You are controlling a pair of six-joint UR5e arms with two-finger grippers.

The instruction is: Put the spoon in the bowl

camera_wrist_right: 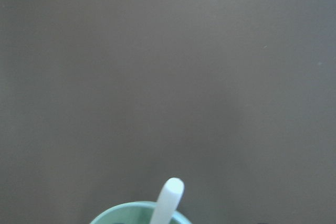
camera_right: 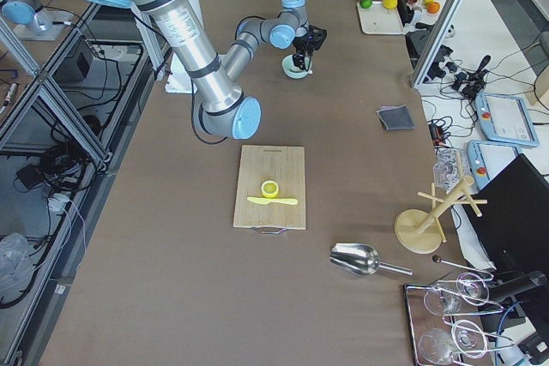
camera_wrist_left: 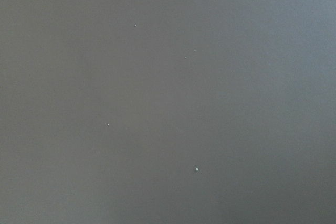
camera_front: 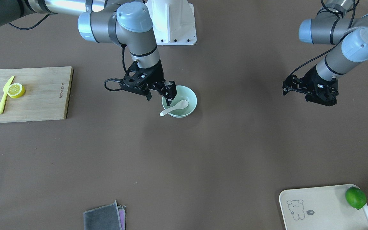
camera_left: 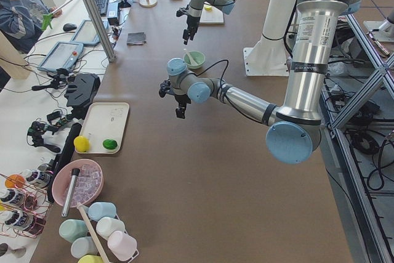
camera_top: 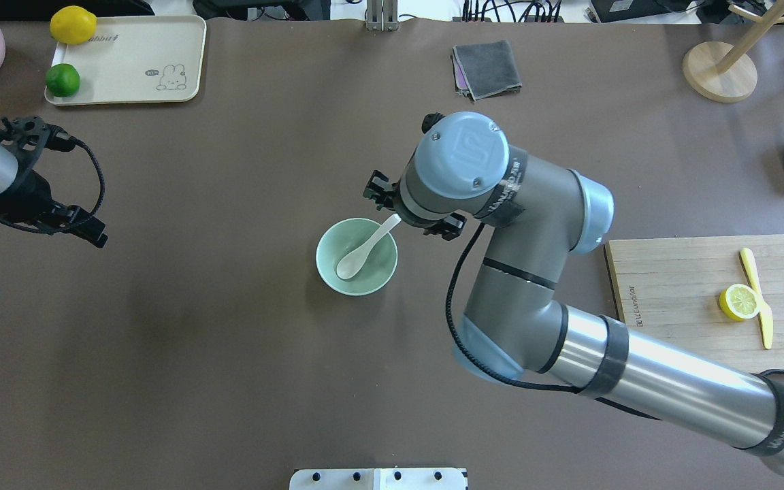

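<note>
Gripper of right arm: fingers spread wide, nothing gripped, just above bowl at its rim, on handle side. Spoon inside bowl, scoop on bottom, handle leaning on rim and sticking out past it. Left gripper well apart, over bare table; opening not discernible.

This is a robotics laboratory. Two grey-and-blue jointed robot arms reach over a long brown-covered tabletop beside a white metal pedestal. Silver aluminium frame posts stand along the tabletop's edge. A white side bench carries grey tablet-like control pendants with red buttons and a black computer keyboard. Black cables trail across the floor. A seated person in a blue-grey top sits at the bench.
</note>
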